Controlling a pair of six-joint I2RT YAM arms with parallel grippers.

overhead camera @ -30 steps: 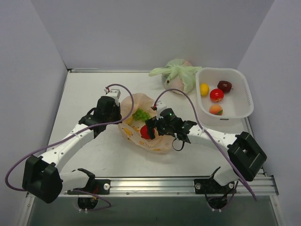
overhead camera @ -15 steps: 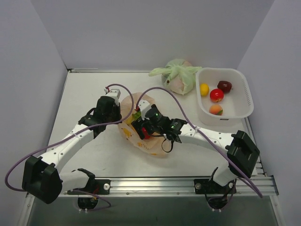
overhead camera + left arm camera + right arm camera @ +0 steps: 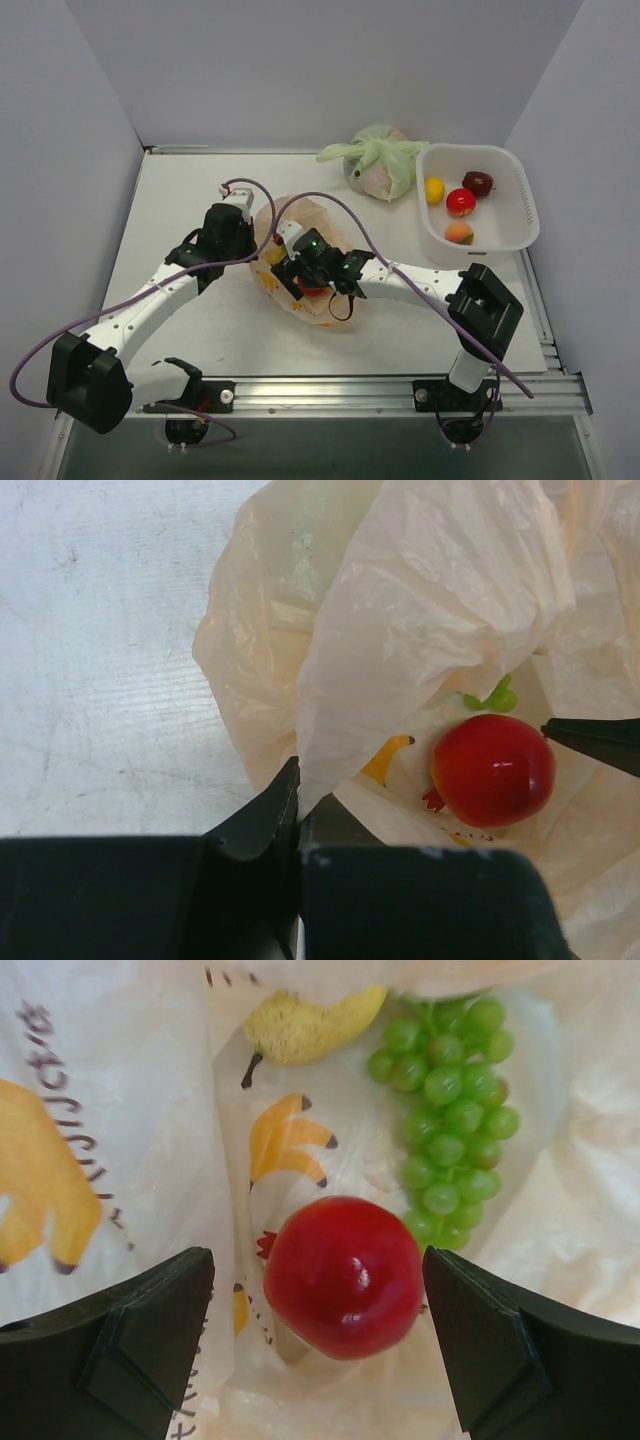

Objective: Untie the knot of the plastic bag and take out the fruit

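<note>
Peach-orange, thin, crinkly plastic bag (image 3: 420, 590) with yellow banana prints lies open near the middle of the desk. On the side toward the left edge, the left gripper (image 3: 297, 780) is closed and pinches the film. The right gripper (image 3: 318, 1260) has its fingers spread wide on both sides of a shiny red round fruit (image 3: 342, 1278), not touching it. A green grape bunch (image 3: 450, 1100) lies just beside the fruit, inside the bag.

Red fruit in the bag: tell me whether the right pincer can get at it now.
Probably yes. The open right pincer has a finger on either side of the red fruit, nothing covers it, and the left pincer pinches the plastic bag open.
</note>
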